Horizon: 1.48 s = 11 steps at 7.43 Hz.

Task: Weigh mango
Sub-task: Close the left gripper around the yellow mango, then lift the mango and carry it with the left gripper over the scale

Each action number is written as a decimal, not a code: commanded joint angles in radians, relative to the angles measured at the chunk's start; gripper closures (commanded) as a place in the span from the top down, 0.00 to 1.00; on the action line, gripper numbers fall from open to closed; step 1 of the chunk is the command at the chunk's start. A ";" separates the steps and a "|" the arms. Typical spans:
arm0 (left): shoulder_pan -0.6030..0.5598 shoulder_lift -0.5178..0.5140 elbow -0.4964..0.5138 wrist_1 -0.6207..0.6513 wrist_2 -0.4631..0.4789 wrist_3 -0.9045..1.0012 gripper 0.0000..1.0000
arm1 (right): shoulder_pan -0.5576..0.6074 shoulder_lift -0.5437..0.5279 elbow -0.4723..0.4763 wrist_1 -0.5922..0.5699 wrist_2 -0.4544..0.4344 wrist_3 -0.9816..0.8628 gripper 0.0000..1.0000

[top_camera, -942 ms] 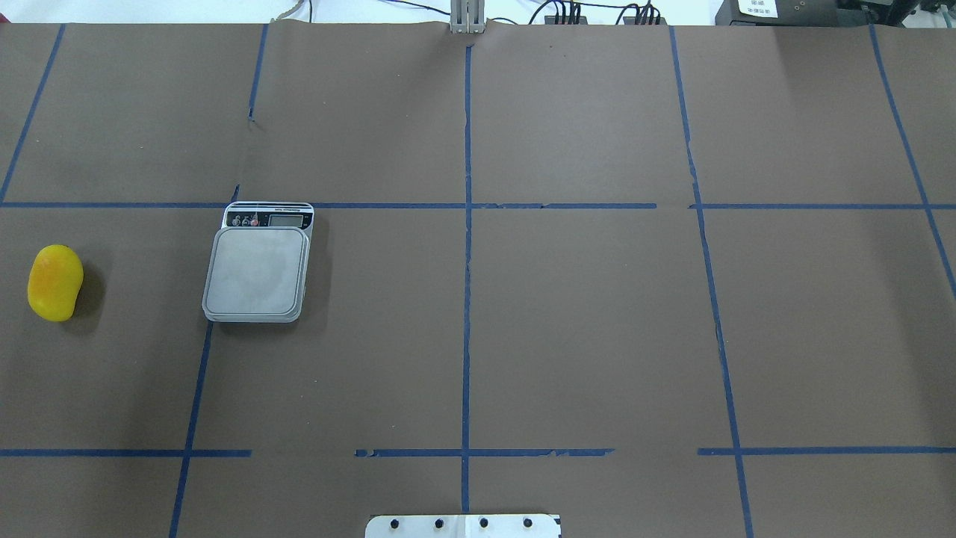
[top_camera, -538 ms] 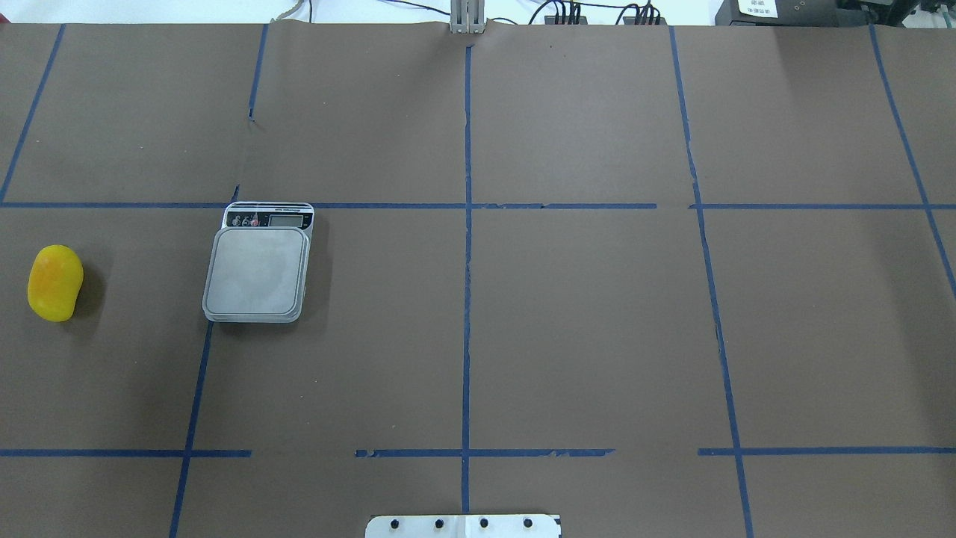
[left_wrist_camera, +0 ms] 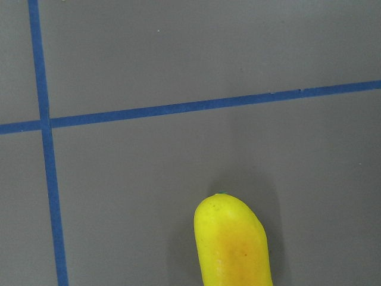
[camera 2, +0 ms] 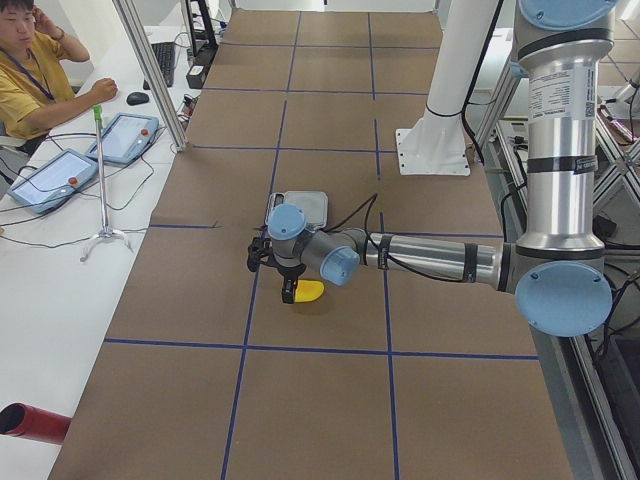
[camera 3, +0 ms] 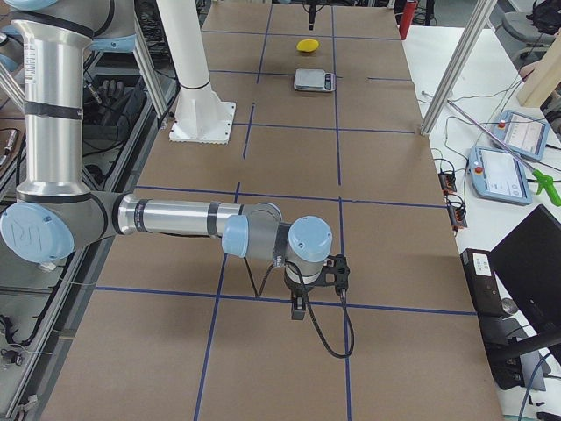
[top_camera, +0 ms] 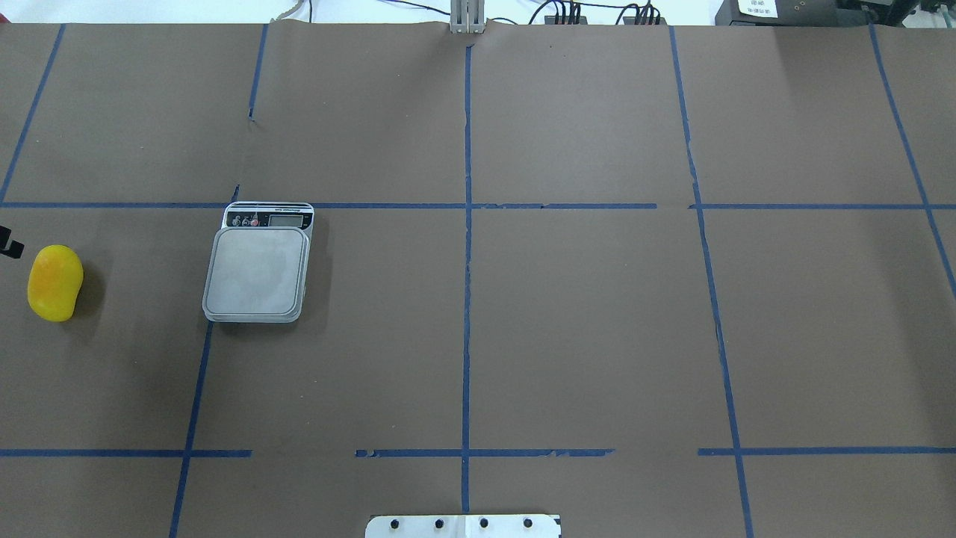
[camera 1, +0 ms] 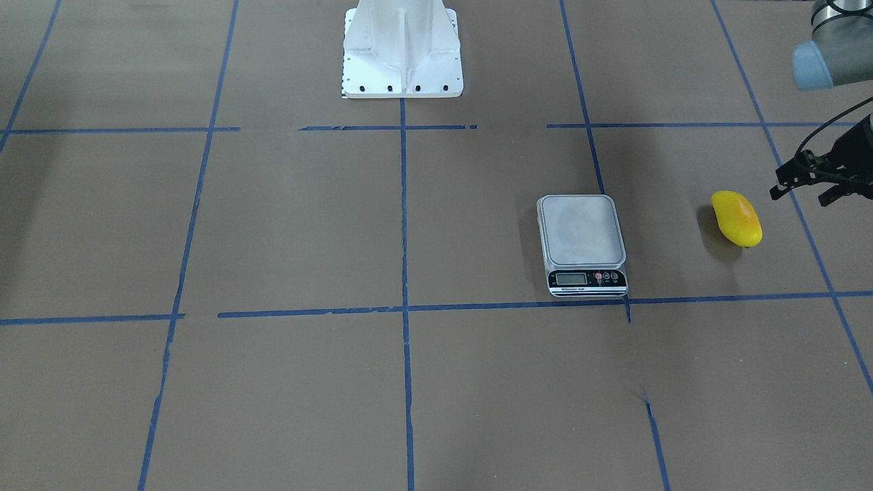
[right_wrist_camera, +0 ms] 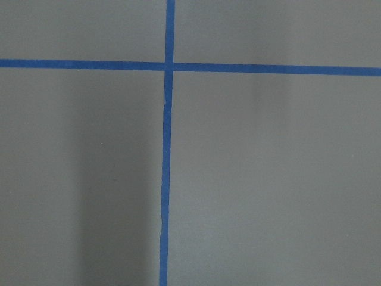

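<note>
The mango (top_camera: 54,282) lies on the brown table at the far left, yellow with an orange blush; it also shows in the front view (camera 1: 736,218) and at the bottom of the left wrist view (left_wrist_camera: 233,244). The silver scale (top_camera: 258,270) stands to its right with a bare platform. My left gripper (camera 1: 799,197) hovers open just beside the mango on its outer side, apart from it. One black fingertip (top_camera: 9,245) pokes in at the overhead view's left edge. My right gripper (camera 3: 297,309) shows only in the right side view, over bare table; I cannot tell its state.
The white robot base plate (top_camera: 463,525) sits at the near middle edge. Blue tape lines grid the table. An operator (camera 2: 30,70) sits beyond the far edge with tablets (camera 2: 50,180) and a stand (camera 2: 103,190).
A black tip of my left gripper has come into the overhead view at the left edge, next to the mango. The mango and the scale have not moved.
</note>
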 commanded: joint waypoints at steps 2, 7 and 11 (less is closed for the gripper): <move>0.122 -0.029 0.058 -0.026 0.032 -0.140 1.00 | 0.000 0.000 0.000 0.000 0.000 0.000 1.00; 0.161 -0.066 0.164 -0.133 0.035 -0.177 0.00 | 0.000 0.000 0.000 0.000 0.000 0.000 1.00; 0.160 -0.155 -0.155 0.101 0.028 -0.479 0.00 | 0.000 0.000 0.000 0.000 0.000 0.000 1.00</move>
